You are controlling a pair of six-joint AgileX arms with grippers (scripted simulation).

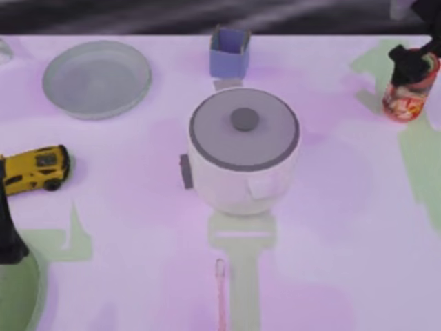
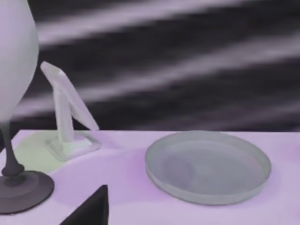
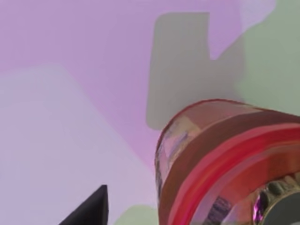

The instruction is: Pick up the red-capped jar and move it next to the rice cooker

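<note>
The red-capped jar [image 1: 408,95] is seen at the far right of the surface [image 1: 331,227], well apart from the rice cooker [image 1: 242,153], which stands near the middle. The right end effector [image 1: 412,63] is placed over the jar's cap and hides most of it; whether its fingers are closed on the jar cannot be told from any view. In the right wrist view the jar [image 3: 225,164] fills the near field, its glossy printed label showing.

The jar is judged small, rigid and light, with a smooth, somewhat slippery wall, and easily tipped. Hold is best taken across the cap or just below it, from above, squarely and firmly.

The left end effector [image 1: 8,238] is parked at the surface's left edge, its fingers' state not discernible.
</note>
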